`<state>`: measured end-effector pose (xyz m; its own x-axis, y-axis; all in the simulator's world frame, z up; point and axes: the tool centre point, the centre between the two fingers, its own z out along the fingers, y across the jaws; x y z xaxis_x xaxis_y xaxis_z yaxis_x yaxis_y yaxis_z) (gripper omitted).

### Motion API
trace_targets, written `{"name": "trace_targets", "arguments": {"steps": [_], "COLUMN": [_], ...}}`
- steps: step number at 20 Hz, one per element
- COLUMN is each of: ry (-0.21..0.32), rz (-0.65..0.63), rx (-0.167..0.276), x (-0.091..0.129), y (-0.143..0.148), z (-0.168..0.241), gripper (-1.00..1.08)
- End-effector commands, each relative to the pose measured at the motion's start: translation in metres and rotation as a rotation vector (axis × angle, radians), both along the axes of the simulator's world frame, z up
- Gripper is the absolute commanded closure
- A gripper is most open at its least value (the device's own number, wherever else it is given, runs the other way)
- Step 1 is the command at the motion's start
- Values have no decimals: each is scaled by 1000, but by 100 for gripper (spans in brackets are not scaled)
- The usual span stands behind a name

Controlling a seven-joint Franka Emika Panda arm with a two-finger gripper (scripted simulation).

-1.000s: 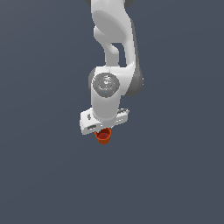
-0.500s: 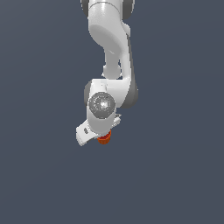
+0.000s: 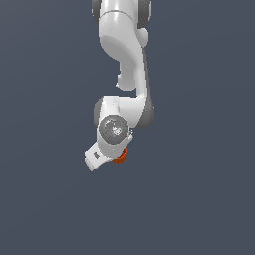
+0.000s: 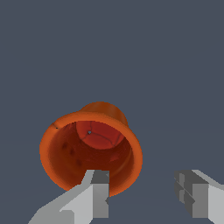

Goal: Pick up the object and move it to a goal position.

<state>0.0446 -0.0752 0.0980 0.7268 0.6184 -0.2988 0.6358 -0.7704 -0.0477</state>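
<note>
Wrist view looks straight into the orange-red cup (image 4: 91, 151): its flared rim faces the camera and the round base shows deep inside, so its long axis runs away from the lens, with the narrow closed end tipped toward one o'clock. Nothing lies in the cup; only faint dark specks mark the inner wall. One grey fingertip (image 4: 99, 192) overlaps the near part of the rim at six o'clock of the cup, and the other stands well apart at about four o'clock with bare grey ground between them. The gripper (image 4: 146, 194) is spread narrower than the cup, and the cup sits off to one side of the gap, not between the pads; whether the near finger touches the rim cannot be told.

From the exterior view, the white arm (image 3: 124, 60) hangs down from twelve o'clock, and its wrist covers most of the cup (image 3: 119, 158), leaving a small orange sliver at five o'clock of the round wrist joint. The fingers themselves are hidden there.
</note>
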Motion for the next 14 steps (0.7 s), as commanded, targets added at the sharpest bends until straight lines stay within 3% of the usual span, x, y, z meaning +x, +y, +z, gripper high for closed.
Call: {"name": "trace_targets", "arguments": {"steps": [1, 14], "ry": [4, 4], "rz": [7, 7], "rx": [0, 0], "x": [0, -8], "y": [-1, -5], "z": [-1, -29], "gripper": [-20, -20]}}
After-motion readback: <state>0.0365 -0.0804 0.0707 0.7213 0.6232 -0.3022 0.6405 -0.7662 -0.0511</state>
